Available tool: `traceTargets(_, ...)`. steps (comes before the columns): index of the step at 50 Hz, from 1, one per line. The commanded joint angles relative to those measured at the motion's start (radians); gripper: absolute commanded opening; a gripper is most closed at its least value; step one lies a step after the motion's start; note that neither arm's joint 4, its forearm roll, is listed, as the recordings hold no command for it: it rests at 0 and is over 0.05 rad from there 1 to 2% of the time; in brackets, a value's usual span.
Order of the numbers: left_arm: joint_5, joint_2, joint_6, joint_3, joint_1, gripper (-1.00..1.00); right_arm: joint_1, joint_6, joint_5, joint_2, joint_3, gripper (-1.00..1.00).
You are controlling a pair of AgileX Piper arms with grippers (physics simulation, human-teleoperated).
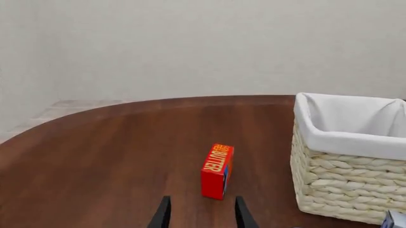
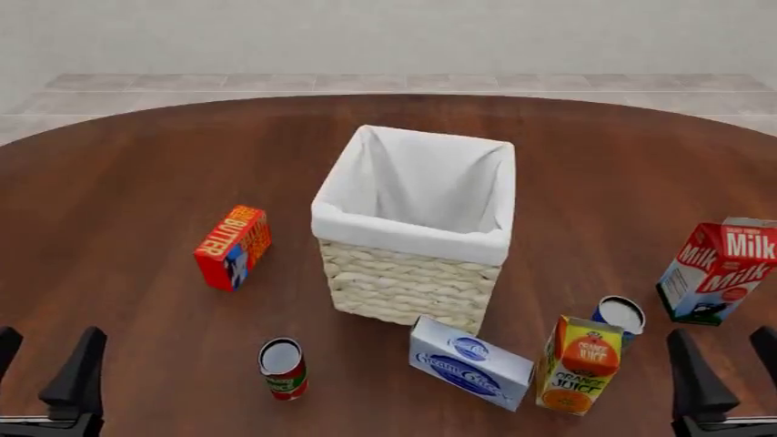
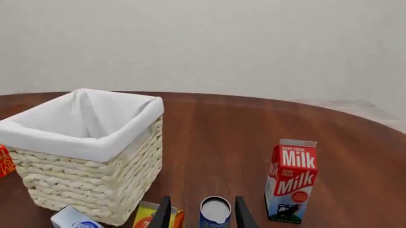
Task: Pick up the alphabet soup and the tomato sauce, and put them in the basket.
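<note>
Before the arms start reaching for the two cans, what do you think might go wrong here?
1. The blue can, probably the alphabet soup, stands close behind the orange juice carton and near the milk carton; the right gripper might topple either.
2. The tomato sauce is small, so an off-centre grasp by the left gripper could tip it.
3. The basket is tall; a low carry may strike its rim.

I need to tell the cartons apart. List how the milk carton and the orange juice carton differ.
The milk carton is red and white; the orange juice carton is yellow and orange. In the front view the milk stands far right, alone, while the juice stands nearer the arms, just beside a blue can. Both are upright gable-top cartons on the table.
</note>
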Motion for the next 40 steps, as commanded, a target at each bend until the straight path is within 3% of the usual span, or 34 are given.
traceTargets(1, 0.001, -0.003, 0.002, -0.001, 0.000, 1.00, -0.004, 0.001, 0.016, 0.004, -0.020, 1.00)
traceTargets(21, -0.006, -0.005, -0.004, -0.002, 0.002, 1.00, 0.010, -0.003, 0.210, 0.014, -0.229, 1.00)
traceTargets(40, -0.006, -0.004, -0.014, -0.005, 0.001, 1.00, 0.018, -0.011, 0.307, 0.071, -0.432, 1.00)
